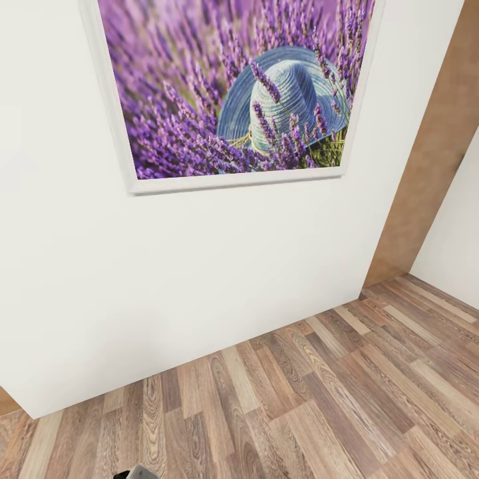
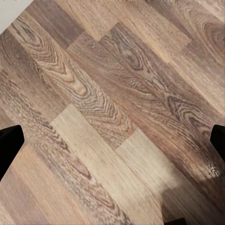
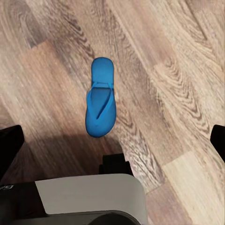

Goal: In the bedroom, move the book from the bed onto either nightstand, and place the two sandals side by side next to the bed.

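1. Below my right gripper, one blue sandal is lying flat on the wood-plank floor, sole down and strap up. It is sitting ahead of my fingertips and between their lines, and its long axis is running away from me, roughly along my reach.
2. My right fingers are standing wide apart, holding nothing; the sandal is untouched, with part of my own grey body showing just near it.
3. My left gripper is likewise hanging spread and empty over bare planks, so I am judging the right arm the one to use.
4. Further off, my head is facing a white wall bearing a framed lavender picture, with plank floor running below it.
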Tool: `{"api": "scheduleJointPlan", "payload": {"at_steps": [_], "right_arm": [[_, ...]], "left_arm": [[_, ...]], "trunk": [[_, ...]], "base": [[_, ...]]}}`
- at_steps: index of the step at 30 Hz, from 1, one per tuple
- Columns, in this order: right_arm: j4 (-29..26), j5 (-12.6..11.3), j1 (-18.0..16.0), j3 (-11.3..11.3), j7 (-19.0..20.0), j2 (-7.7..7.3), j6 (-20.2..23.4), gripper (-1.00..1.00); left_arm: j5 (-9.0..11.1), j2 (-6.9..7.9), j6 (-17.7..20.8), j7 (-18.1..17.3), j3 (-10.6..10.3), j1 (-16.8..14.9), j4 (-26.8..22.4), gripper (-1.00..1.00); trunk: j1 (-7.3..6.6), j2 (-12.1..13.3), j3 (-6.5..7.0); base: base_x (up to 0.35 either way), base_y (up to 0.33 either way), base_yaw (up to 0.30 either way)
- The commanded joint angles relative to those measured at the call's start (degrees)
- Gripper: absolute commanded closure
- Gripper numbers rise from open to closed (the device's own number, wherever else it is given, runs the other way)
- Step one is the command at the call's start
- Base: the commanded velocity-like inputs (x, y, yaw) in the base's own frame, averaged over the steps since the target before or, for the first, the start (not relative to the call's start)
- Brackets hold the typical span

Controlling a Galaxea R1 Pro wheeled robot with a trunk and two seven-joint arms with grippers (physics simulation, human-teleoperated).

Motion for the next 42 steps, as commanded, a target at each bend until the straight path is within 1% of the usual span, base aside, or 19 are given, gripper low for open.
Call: {"api": "scheduleJointPlan", "payload": {"at_steps": [1,9,12,16,18,21,23,24,25,26,28,29,31,32,33,34,37,38,42], "right_arm": [[-0.3,0.0,-0.4,-0.1,-0.1,0.04,-0.1,-1.0],[-0.8,-0.1,-3.1,-0.1,-0.2,0.09,0.3,-1.0],[-0.8,-0.1,-3.8,-0.1,-0.2,0.12,0.4,-1.0],[-0.8,-0.1,-4.5,-0.2,-0.2,0.12,0.6,-1.0],[-0.8,-0.1,-4.7,-0.2,-0.2,0.12,0.6,-1.0],[-0.8,-0.1,-4.8,-0.2,-0.2,0.1,0.6,-1.0],[-0.8,-0.1,-4.9,-0.2,-0.2,0.09,0.6,-1.0],[-0.8,-0.1,-4.9,-0.2,-0.2,0.09,0.6,-1.0],[-0.8,-0.1,-4.9,-0.2,-0.2,0.08,0.7,-1.0],[-0.8,-0.1,-4.9,-0.2,-0.2,0.08,0.7,-1.0],[-0.7,-0.1,-5.0,-0.2,-0.2,0.09,1.0,-1.0],[-0.7,-0.1,-5.0,-0.2,-0.2,0.09,1.0,-1.0],[-0.7,-0.1,-5.0,-0.2,-0.2,0.12,1.7,-1.0],[-0.7,-0.1,-5.0,-0.2,-0.2,0.12,1.7,-1.0],[-0.7,-0.1,-5.1,-0.2,-0.2,0.14,2.2,-1.0],[-0.7,-0.1,-5.1,-0.2,-0.2,0.14,2.2,-1.0],[-0.7,-0.1,-5.1,-0.2,-0.2,0.21,3.7,-1.0],[-0.7,-0.1,-5.1,-0.2,-0.2,0.21,3.7,-1.0],[-0.6,-0.1,-5.1,-0.1,-0.2,0.29,5.0,-1.0]], "left_arm": [[0.0,0.04,-0.2,0.0,-0.2,0.0,-0.1,-1.0],[0.0,0.07,0.1,-0.2,-0.1,0.0,-1.8,-1.0],[0.1,0.11,0.6,-0.3,-0.1,0.0,-4.3,-1.0],[0.2,0.2,3.7,-0.4,-0.1,0.2,-11.5,-1.0],[0.3,0.44,8.8,-0.5,0.0,0.6,-19.0,-1.0],[0.4,0.59,12.1,-0.7,0.0,1.0,-23.7,-1.0],[0.6,1.12,19.2,-1.4,0.1,3.3,-34.4,-1.0],[0.6,1.12,19.2,-1.4,0.1,3.3,-34.4,-1.0],[0.7,1.57,22.8,-1.9,0.2,5.2,-40.3,-1.0],[0.7,1.57,22.8,-1.9,0.2,5.2,-40.3,-1.0],[0.7,2.55,30.2,-2.8,0.2,9.7,-52.4,-1.0],[0.7,2.55,30.2,-2.8,0.2,9.7,-52.4,-1.0],[0.7,3.3,38.8,-3.5,0.3,14.3,-61.7,-1.0],[0.7,3.3,38.8,-3.5,0.3,14.3,-61.7,-1.0],[0.7,3.43,43.3,-3.7,0.3,16.2,-64.7,-1.0],[0.7,3.43,43.3,-3.7,0.3,16.2,-64.7,-1.0],[0.8,3.71,54.5,-4.3,0.5,18.8,-70.9,-1.0],[0.8,3.71,54.5,-4.3,0.5,18.8,-70.9,-1.0],[0.9,3.81,62.3,-4.9,0.7,18.6,-74.8,-1.0]], "trunk": [[0.0,0.0,-0.05],[0.0,0.0,-0.05],[0.0,0.0,-0.05],[0.0,0.0,-0.05],[0.0,0.0,-0.05],[0.0,0.0,-0.05],[0.0,0.0,-0.05],[0.0,0.0,-0.05],[0.0,0.0,-0.05],[0.0,0.0,-0.05],[0.0,0.0,-0.05],[0.0,0.0,-0.05],[0.0,0.0,-0.05],[0.0,0.0,-0.05],[0.0,0.0,-0.05],[0.0,0.0,-0.05],[0.0,0.0,-0.05],[0.0,0.0,-0.05],[0.0,0.0,-0.05]], "base": [[0.0,0.0,0.0],[0.0,0.0,0.0],[0.0,0.0,0.0],[0.0,0.0,0.0],[0.0,0.0,0.0],[0.0,0.0,0.0],[0.0,0.0,0.0],[0.0,0.0,0.0],[0.0,0.0,0.0],[0.0,0.0,0.0],[0.0,0.0,0.0],[0.0,0.0,0.0],[0.0,0.0,0.0],[0.0,0.0,0.0],[0.0,0.0,0.0],[0.0,0.0,0.0],[0.0,0.0,0.0],[0.0,0.0,0.0],[0.0,0.0,0.0]]}}
